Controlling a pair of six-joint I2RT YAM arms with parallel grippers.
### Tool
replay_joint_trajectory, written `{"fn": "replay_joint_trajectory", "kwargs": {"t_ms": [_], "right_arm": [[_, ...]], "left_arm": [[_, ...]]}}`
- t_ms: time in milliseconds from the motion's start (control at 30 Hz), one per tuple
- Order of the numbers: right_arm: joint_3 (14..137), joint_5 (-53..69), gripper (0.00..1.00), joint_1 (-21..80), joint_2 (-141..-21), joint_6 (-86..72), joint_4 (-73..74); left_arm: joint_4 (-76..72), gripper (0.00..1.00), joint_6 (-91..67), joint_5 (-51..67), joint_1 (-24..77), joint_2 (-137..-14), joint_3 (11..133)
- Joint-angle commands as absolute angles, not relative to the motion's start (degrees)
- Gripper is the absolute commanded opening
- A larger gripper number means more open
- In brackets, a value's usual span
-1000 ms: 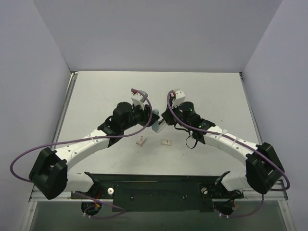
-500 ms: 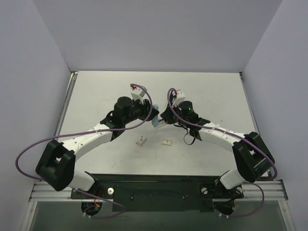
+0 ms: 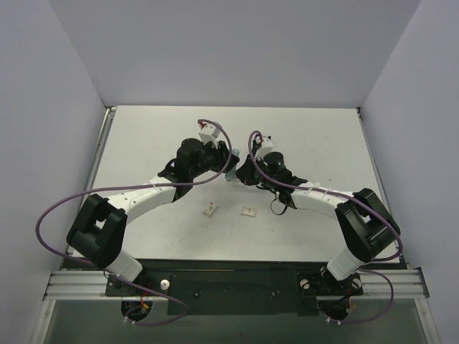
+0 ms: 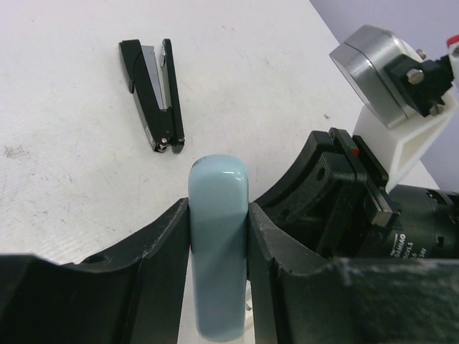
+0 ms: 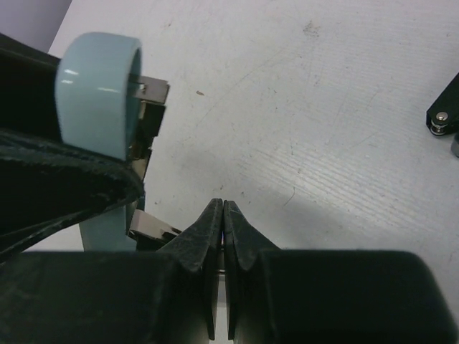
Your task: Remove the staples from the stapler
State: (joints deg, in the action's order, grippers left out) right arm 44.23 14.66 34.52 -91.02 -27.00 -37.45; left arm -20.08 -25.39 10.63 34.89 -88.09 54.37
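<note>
The stapler (image 4: 154, 93) is slim and black, with silvery metal inside. It lies on the table as a narrow V, beyond my left gripper; its hinge end shows at the right edge of the right wrist view (image 5: 445, 118). I cannot make it out in the top view. My left gripper (image 4: 219, 208) is shut on a light blue rounded bar (image 4: 217, 244) with silvery metal parts (image 5: 147, 93), held above the table (image 3: 232, 163). My right gripper (image 5: 224, 208) is shut just beside that bar, its tips near a metal tab (image 5: 152, 226).
Two small pale pieces (image 3: 210, 211) (image 3: 249, 212) lie on the white table (image 3: 323, 136), nearer the bases than both grippers. Purple cables loop off both wrists. Grey walls close in the table on the left, back and right.
My left gripper has moved a little away from the bases toward the back of the table, and the light blue bar went with it; my right gripper has mostly moved down. The two small pieces have not moved.
</note>
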Motion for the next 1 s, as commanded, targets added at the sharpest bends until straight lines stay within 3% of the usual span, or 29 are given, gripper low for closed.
{"fn": "replay_joint_trajectory", "kwargs": {"t_ms": [0,967], "right_arm": [[44.5,20.2,0.00,35.2,-91.8,-29.8,-41.3],[50.2,30.1,0.00,35.3,-96.2,-44.6,-53.5]], "left_arm": [[-29.9,0.00,-26.8,8.3,34.5,-90.1,59.7],[-32.5,0.00,-24.6,-2.7,36.2,-97.4,62.8]]}}
